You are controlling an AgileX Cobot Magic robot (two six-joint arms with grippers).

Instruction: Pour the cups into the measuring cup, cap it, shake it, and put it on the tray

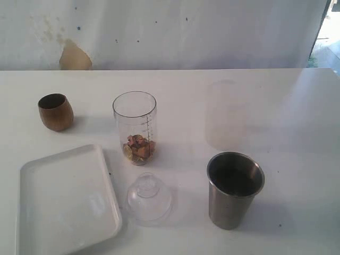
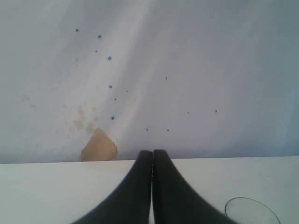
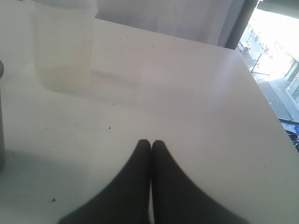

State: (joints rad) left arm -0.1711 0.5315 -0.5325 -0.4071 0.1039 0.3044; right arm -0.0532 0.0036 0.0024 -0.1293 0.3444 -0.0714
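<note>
The clear measuring cup stands upright mid-table with brown bits at its bottom. The brown wooden cup sits to its left, the steel tumbler at the front right, and the frosted plastic cup behind the tumbler. The clear dome cap lies in front of the measuring cup, beside the white tray. Neither arm shows in the exterior view. My left gripper is shut and empty above the table, with a thin curved rim beside it. My right gripper is shut and empty, well away from the frosted cup.
A stained white wall backs the table, with a tan patch at its base. The table's right edge runs beside a bright window. The tumbler's steel side shows in the right wrist view.
</note>
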